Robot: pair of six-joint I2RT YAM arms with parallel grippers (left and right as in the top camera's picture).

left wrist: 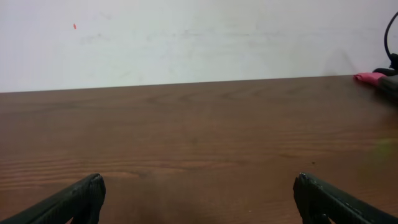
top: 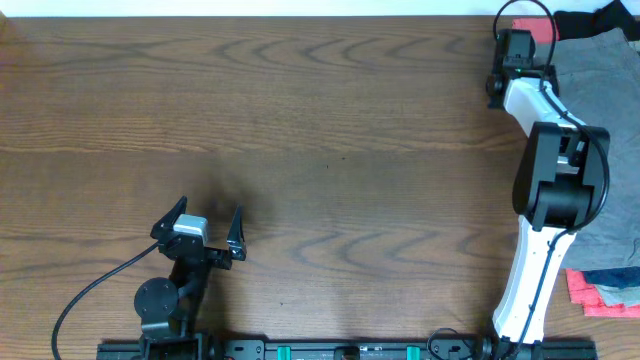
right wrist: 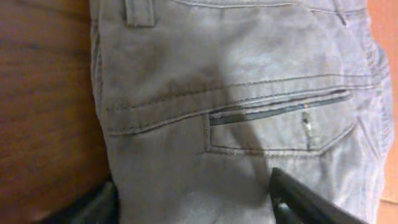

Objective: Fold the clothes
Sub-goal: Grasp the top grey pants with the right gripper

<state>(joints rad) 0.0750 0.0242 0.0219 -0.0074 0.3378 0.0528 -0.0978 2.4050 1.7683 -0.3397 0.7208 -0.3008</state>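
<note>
Grey shorts (right wrist: 236, 93) fill the right wrist view, flat enough to show a belt loop, a seam and a welt pocket. The right gripper (right wrist: 193, 186) stands over them, its jaws partly open, one at the edge of the cloth and the other over it. No pinch or lifted fold shows, and whether the tips touch the fabric I cannot tell.

At the left of the overhead view, the left gripper (top: 211, 207) is raised near the front edge with its jaws spread wide and nothing between them. The brown tabletop (top: 330, 120) across the middle carries no garment.

At the far right the shorts lie rumpled against the table's edge. A black garment (top: 590, 20) and a scrap of coral-red cloth (top: 543, 30) lie just behind them. A red piece (top: 600, 298) with a navy piece (top: 612, 278) on top lies at the near right corner (possibly a finished stack, though too little shows to say).

By my judgement folding of the shorts has not begun. They must first be drawn out onto open wood, then spread and folded.

Count: two arms, one pair of grey shorts, one black item, one navy, and red in two spots, which may be one garment or two.
</note>
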